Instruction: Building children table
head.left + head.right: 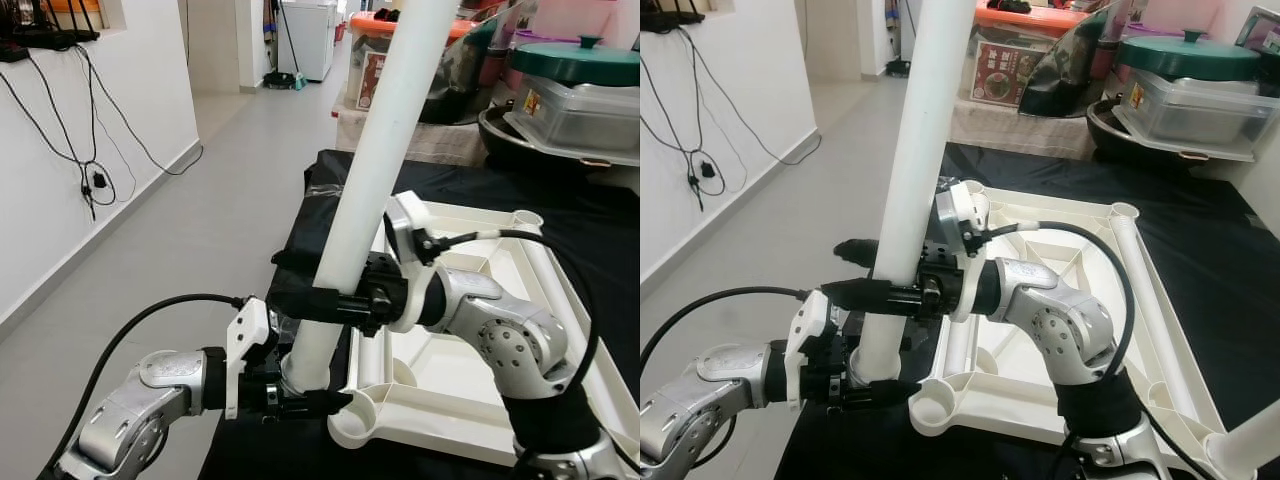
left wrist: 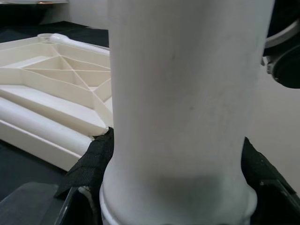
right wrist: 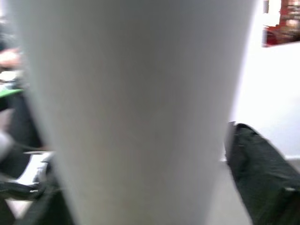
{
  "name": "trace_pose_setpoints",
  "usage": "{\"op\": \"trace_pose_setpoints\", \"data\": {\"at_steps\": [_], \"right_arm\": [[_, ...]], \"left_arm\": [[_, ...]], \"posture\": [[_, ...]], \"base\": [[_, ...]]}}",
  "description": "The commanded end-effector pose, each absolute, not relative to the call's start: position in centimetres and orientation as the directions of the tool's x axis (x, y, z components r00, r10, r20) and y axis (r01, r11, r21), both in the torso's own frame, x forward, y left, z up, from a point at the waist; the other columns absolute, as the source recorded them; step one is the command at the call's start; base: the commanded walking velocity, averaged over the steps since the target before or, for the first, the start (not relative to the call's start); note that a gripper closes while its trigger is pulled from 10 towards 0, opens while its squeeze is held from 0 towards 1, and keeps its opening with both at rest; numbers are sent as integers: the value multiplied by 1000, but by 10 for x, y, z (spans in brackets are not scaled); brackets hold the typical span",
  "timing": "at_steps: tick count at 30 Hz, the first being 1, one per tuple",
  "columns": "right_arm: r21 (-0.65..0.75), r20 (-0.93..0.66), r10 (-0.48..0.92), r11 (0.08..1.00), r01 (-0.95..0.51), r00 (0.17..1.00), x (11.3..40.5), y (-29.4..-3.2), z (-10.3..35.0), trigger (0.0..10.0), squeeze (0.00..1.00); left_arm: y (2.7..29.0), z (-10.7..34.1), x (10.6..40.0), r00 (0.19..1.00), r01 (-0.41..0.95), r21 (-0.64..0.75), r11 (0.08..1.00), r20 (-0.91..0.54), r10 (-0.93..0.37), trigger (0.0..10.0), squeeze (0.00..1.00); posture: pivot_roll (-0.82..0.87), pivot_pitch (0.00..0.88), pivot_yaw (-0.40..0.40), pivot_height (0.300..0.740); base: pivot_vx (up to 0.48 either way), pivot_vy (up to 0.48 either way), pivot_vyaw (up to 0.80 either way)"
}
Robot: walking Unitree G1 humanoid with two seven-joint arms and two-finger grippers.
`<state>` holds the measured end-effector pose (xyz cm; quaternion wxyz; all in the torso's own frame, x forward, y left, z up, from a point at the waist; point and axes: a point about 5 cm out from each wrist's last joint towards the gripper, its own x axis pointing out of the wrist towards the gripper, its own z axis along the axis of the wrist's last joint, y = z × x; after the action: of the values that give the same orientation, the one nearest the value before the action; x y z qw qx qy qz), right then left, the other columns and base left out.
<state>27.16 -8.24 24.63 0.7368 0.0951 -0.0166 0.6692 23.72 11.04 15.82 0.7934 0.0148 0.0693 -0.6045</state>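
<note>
Gripping the white table leg (image 1: pixel 372 170) with both tools, I see the left tool (image 1: pixel 300 398) clamped at its base and the right tool (image 1: pixel 325 300) clamped higher (leg tilted), beside the upturned tabletop (image 1: pixel 470 400) on the bench (image 1: pixel 600 230).

A lived-in home interior is shown: a grey tiled floor (image 1: pixel 200 220) is bordered by a white wall (image 1: pixel 60 170) down which black cables (image 1: pixel 85 150) are trailed. A white appliance (image 1: pixel 310 35) is seen down the passage. Lidded storage tubs (image 1: pixel 575 95) and boxes (image 1: pixel 1005 70) are stacked beyond the far edge of a black-covered table (image 1: pixel 1200 250).
</note>
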Motion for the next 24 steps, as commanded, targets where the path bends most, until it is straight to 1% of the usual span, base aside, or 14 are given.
{"op": "trace_pose_setpoints", "data": {"at_steps": [1,2,3,4,6,7,8,9,10,13,14,16,20,24], "right_arm": [[109,124,982,129,-986,142,272,-79,246,10000,1000],[109,124,982,129,-986,142,272,-79,246,10000,1000],[121,129,970,191,-974,206,275,-79,246,10000,953],[140,139,948,266,-954,285,280,-80,247,10000,0],[140,139,948,266,-954,285,280,-80,247,10000,0],[178,153,912,353,-919,380,286,-80,247,10000,0],[205,160,885,404,-892,437,290,-81,246,10000,0],[205,160,885,404,-892,437,290,-81,246,10000,0],[255,185,834,470,-845,520,295,-82,247,10000,0],[255,185,834,470,-845,520,295,-82,247,10000,0],[312,218,779,515,-799,587,298,-81,247,10000,0],[418,257,685,558,-717,682,299,-73,248,10000,0],[455,265,663,554,-697,700,297,-66,248,10000,0],[475,260,677,530,-702,688,292,-57,247,10000,0]], "left_arm": [[111,160,240,286,955,-40,292,-121,-951,10000,0],[111,160,240,286,955,-40,292,-121,-951,10000,0],[113,161,243,322,945,-27,327,-117,-939,10000,0],[115,162,246,368,928,-16,372,-109,-923,10000,0],[115,162,246,368,928,-16,372,-109,-923,10000,0],[117,161,252,426,903,-2,429,-108,-898,10000,0],[119,161,255,461,886,7,464,-109,-880,10000,0],[119,161,255,461,886,7,464,-109,-880,10000,0],[119,160,260,508,861,19,509,-106,-855,10000,0],[119,160,260,508,861,19,509,-106,-855,10000,0],[119,157,264,551,834,35,551,-115,-827,10000,0],[109,150,268,586,810,53,584,-132,-800,10000,0],[103,147,268,582,813,67,579,-149,-799,10000,0],[102,145,271,580,815,91,573,-170,-797,10000,0]], "posture": [[100,0,-59,740],[100,0,-59,740],[99,0,-60,740],[99,0,-61,740],[99,0,-61,740],[100,0,-63,740],[100,0,-63,740],[100,0,-63,740],[100,0,-64,740],[100,0,-64,740],[97,0,-63,740],[88,0,-56,740],[85,0,-53,740],[83,0,-51,740]], "base": [[0,0,0],[0,0,0],[0,0,0],[0,0,0],[0,0,0],[0,0,0],[0,0,0],[0,0,0],[0,0,0],[0,0,0],[0,0,0],[0,0,0],[0,0,0],[0,0,0]]}}
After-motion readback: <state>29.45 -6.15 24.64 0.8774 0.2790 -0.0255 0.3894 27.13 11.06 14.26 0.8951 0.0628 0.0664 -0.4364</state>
